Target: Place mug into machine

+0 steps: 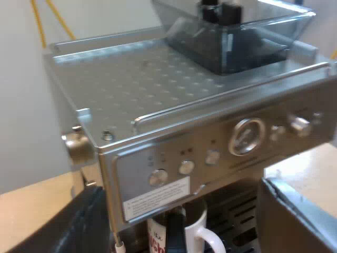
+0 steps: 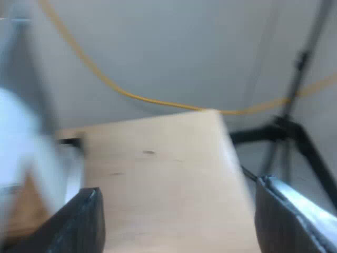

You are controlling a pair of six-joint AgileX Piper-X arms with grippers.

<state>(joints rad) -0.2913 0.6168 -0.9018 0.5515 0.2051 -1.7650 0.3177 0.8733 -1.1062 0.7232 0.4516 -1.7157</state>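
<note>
The steel espresso machine (image 1: 174,110) stands below my left gripper (image 1: 181,188), with its smoked bean hopper (image 1: 237,31) on top. A white mug (image 1: 192,232) with red lettering sits under the machine's front panel, on the black drip grate (image 1: 237,219), its handle turned toward the camera. A dark upright part crosses the mug's front; I cannot tell what it is. My left gripper is open, its fingers (image 1: 68,226) spread wide in front of the machine, holding nothing. My right gripper (image 2: 179,197) is open over the bare wooden table (image 2: 158,174), with nothing between its fingers (image 2: 81,221).
Knobs, buttons and a round gauge (image 1: 247,137) line the machine's front. A steel knob (image 1: 76,147) juts from its side. Past the table's edge stand a black tripod (image 2: 295,132) and a yellow cord (image 2: 131,95) against the wall. A blurred pale shape (image 2: 21,147) sits beside the right gripper.
</note>
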